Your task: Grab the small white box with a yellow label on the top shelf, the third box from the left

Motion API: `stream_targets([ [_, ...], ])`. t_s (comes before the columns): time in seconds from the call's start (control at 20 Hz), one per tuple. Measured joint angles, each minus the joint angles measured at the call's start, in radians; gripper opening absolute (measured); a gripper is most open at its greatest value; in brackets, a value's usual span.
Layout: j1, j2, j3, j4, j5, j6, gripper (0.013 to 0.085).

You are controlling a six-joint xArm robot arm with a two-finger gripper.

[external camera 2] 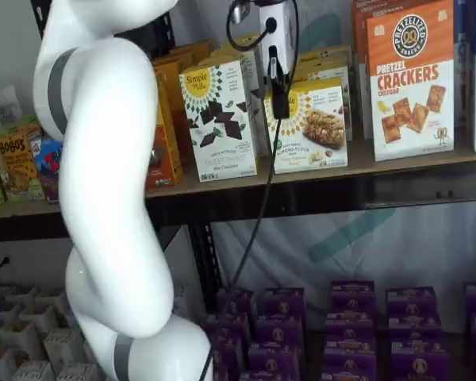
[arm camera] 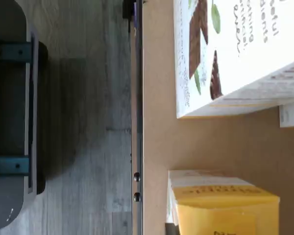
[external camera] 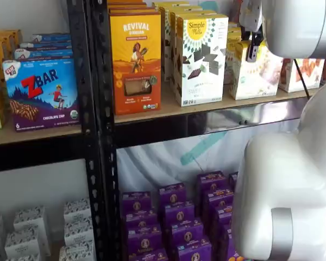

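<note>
The small white box point(external camera 2: 311, 127) with a yellow sunburst logo and yellowish sides stands on the top shelf point(external camera 2: 397, 161), right of a taller white carton with chocolate squares point(external camera 2: 219, 119). It also shows in a shelf view point(external camera: 258, 73). My gripper point(external camera 2: 279, 111) hangs in front of the box's upper left corner. In a shelf view the gripper point(external camera: 253, 55) sits at the box's top front edge. The black fingers show side-on, so no gap can be read. The wrist view shows the box's yellow top point(arm camera: 220, 205), the taller carton point(arm camera: 235, 54) and the shelf board point(arm camera: 157, 127).
An orange Revival carton point(external camera: 135, 60) stands left of the taller carton, and a Pretzel Crackers carton point(external camera 2: 410, 79) stands to the right. A black upright point(external camera: 95, 109) divides the bays. Purple boxes point(external camera 2: 341, 317) fill the lower shelf. My white arm point(external camera 2: 111, 198) blocks the left side.
</note>
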Motion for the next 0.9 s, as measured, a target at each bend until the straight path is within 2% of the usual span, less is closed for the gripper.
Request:
stream_targets([
  [0.5, -0.021, -0.044, 0.008, 0.024, 0.049, -0.012, 0.0330],
  [0.9, -0.047, -0.112, 0.033, 0.018, 0.139, -0.033, 0.0330],
])
